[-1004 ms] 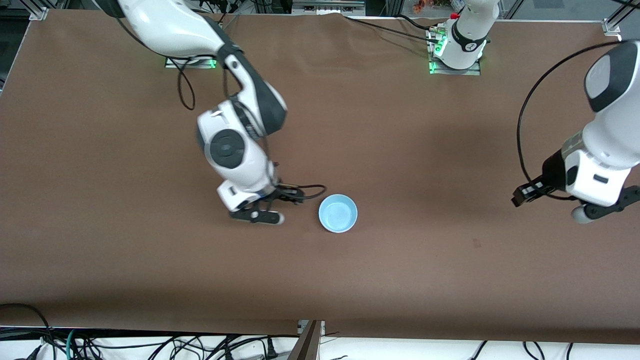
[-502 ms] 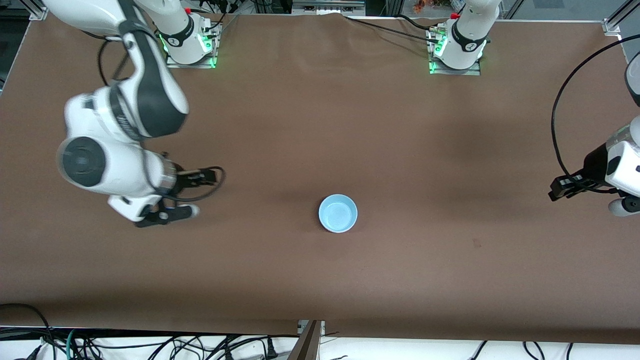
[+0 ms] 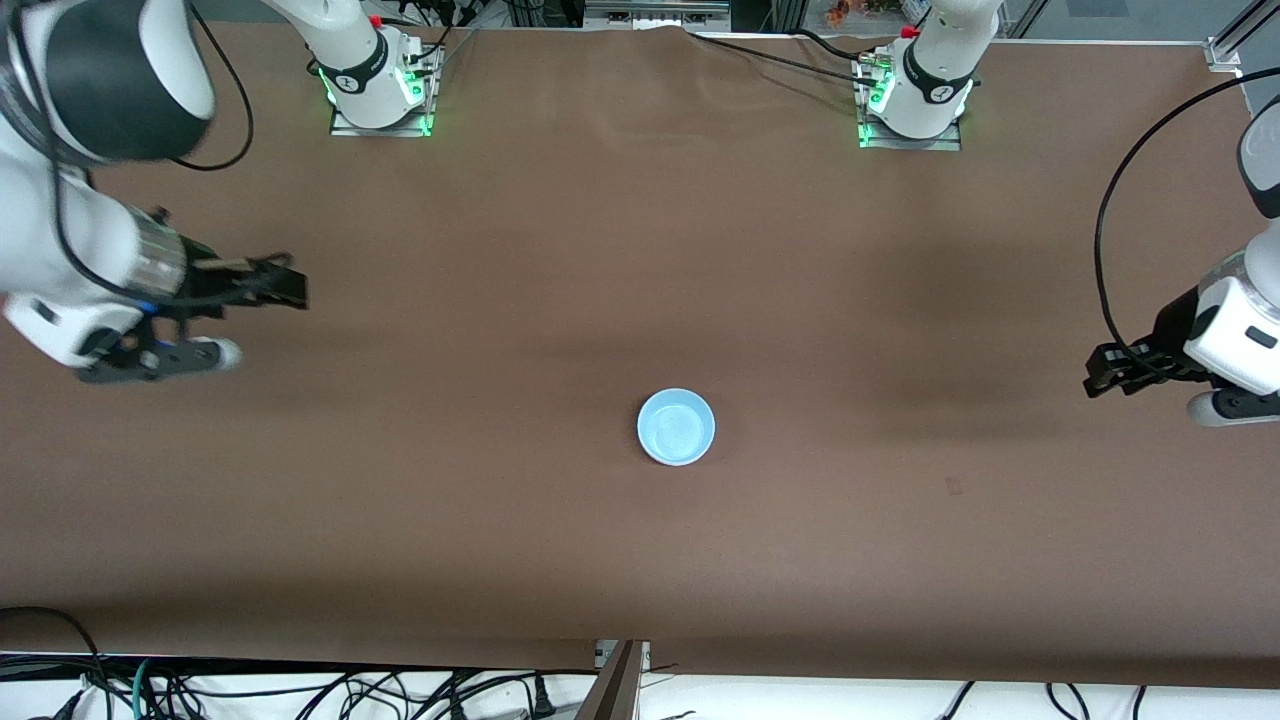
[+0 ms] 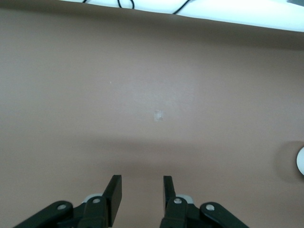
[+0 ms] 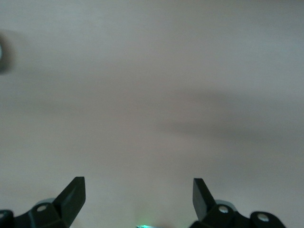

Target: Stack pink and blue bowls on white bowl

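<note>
Blue bowl (image 3: 676,427) mid table. Right gripper (image 5: 137,197) wide apart, empty, toward right arm's end. Left gripper (image 4: 141,192) narrow gap, empty, toward left arm's end.

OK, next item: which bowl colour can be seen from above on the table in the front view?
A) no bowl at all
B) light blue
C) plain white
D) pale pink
B: the only bowl face showing near the middle of the table is the light blue bowl; no pink or white bowl can be made out there, and neither gripper is near it.
</note>
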Controlling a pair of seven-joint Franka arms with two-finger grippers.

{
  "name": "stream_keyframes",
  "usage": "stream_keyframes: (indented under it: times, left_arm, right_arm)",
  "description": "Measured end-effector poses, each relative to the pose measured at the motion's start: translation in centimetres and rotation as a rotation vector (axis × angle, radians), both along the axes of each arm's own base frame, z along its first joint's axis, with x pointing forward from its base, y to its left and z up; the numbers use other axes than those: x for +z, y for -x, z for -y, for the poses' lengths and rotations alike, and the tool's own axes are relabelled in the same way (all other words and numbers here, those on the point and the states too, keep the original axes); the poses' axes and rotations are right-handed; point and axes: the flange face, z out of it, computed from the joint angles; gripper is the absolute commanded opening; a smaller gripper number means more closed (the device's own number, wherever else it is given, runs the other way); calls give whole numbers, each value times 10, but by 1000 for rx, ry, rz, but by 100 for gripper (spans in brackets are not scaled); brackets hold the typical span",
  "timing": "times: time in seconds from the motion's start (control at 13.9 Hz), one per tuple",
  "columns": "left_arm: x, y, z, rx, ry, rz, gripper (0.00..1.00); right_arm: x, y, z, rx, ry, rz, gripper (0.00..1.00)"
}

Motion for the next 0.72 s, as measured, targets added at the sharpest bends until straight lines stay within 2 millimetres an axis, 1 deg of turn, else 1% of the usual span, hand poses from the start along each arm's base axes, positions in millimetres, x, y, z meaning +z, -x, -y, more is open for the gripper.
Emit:
stream_keyframes:
  times: [0.14,0.22,0.29,0.36,0.5,0.72]
  left_arm:
    - [0,1,5,-19,0,-2,44]
    - [-1,1,3,-19,-1,-3,44]
    - [-1,1,0,-18,-1,-4,44]
    - [-1,1,-3,-17,-2,-4,44]
    - [-2,1,-6,-17,-2,-4,45]
    - [-1,2,-9,-23,-3,-3,45]
  right_arm:
    - [37,10,20,-21,37,82,100]
    - [55,16,29,-33,35,122,100]
    - [66,25,38,-46,33,134,100]
    - [71,36,48,-61,33,130,100]
    - [65,54,62,-77,36,98,100]
    - [44,65,65,-79,41,44,100]
